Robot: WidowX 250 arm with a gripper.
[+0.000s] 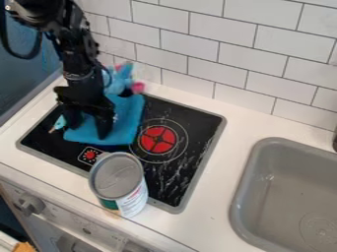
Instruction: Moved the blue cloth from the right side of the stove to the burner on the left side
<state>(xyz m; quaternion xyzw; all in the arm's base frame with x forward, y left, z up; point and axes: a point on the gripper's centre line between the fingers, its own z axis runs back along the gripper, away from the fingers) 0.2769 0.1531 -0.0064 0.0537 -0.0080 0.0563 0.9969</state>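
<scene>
The black gripper (88, 129) hangs over the left part of the stove, pointing down, with its fingers spread apart. It is open, and blue shows between the fingers. The blue cloth (129, 117) lies fairly flat beneath and around it on the left side of the black stove top (172, 177), covering the area where the left burner would be. Part of the cloth is hidden behind the gripper. To the right of the cloth, the red burner (158, 140) is uncovered.
A blue and pink plush toy (120, 79) sits behind the cloth near the tiled wall. A small teal object (59, 123) lies left of the gripper. A tall can (119, 183) stands at the stove's front edge. A grey sink (289, 197) is at the right.
</scene>
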